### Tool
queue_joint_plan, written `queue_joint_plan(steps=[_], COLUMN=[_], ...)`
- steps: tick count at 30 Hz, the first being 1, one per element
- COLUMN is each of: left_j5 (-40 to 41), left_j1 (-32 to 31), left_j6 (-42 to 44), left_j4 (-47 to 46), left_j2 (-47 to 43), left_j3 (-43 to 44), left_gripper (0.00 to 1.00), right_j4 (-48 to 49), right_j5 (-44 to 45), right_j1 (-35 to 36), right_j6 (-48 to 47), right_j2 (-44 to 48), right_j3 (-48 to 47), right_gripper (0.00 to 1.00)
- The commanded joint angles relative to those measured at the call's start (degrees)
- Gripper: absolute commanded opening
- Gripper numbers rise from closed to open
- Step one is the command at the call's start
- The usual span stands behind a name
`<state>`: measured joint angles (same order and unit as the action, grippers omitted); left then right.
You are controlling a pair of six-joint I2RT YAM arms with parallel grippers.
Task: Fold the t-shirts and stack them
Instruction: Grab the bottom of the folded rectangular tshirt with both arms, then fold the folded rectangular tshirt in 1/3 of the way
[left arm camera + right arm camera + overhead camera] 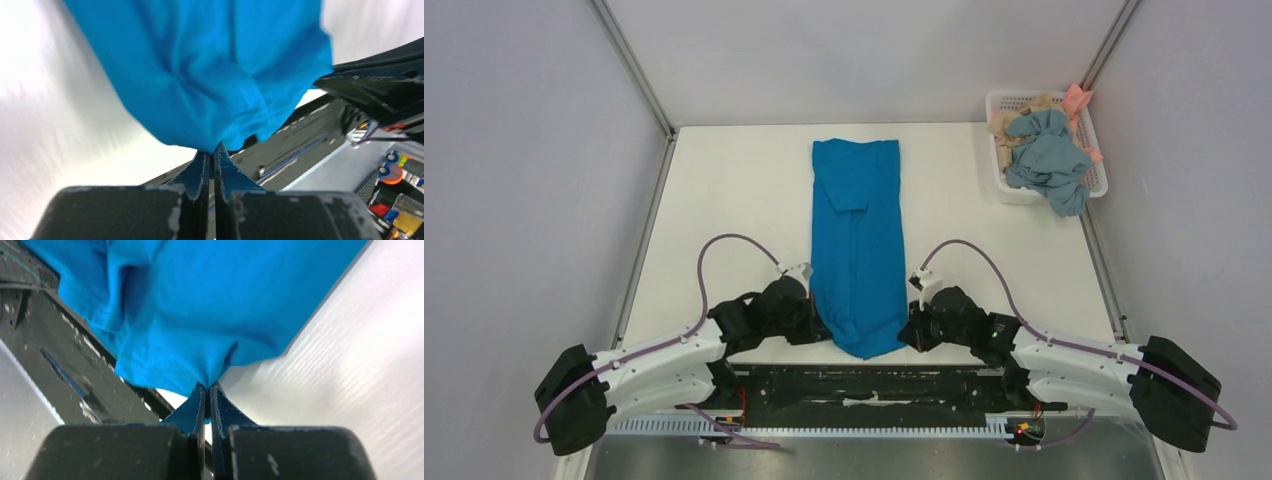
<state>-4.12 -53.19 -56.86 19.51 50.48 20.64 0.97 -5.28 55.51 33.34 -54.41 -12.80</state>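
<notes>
While the blue t-shirt [856, 230] lay down the middle of the white counter [724, 200] as a long narrow strip, its sides folded in and one sleeve lying flat on top towards the far end, the left arm [654, 355] and the right arm [1064, 360] both reached in from the near edge to its near end. The left fingers [199, 172] were pressed together on the near left corner of the cloth, with a pinch of blue fabric bunched at their tips in the left wrist view. The right fingers [223, 410] were clamped the same way on the near right corner, and the fabric puckered where it entered them. Between the two grips the hem sagged into a rounded point that came close to the black rail [864, 385] along the near edge of the counter. It could not be told whether that end was lifted clear of the surface. The far end of the shirt lay flat, close to the far edge. A white basket [999, 150] stood at the far right corner, well apart from the shirt. It held a heap of clothes, with a grey-blue garment [1049, 160] spilling over its near rim, a beige piece [1004, 125] on the left side and a pink piece [1077, 98] at the far side.
</notes>
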Motion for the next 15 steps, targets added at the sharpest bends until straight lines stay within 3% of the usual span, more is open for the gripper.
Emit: queue_joint_plan(steps=[1, 9, 15], left_j5=[3.9, 5.0, 4.4], left_j1=[1.5, 13.5, 21.0], left_j6=[7.4, 14.8, 17.7], left_j4=[-0.8, 0.8, -3.8], left_j2=[4.5, 15.9, 24.6], left_j3=[10.2, 22.6, 29.5], left_gripper=[0.02, 0.02, 0.02], right_j4=[1.4, 2.5, 7.9], right_j5=[9.9, 20.3, 17.8], right_j1=[0.2, -3.2, -10.8], right_j6=[-5.5, -9.9, -11.8], right_j2=[0.1, -6.7, -13.8], right_j3=[-7.8, -17.9, -23.2], right_gripper=[0.0, 0.0, 0.0])
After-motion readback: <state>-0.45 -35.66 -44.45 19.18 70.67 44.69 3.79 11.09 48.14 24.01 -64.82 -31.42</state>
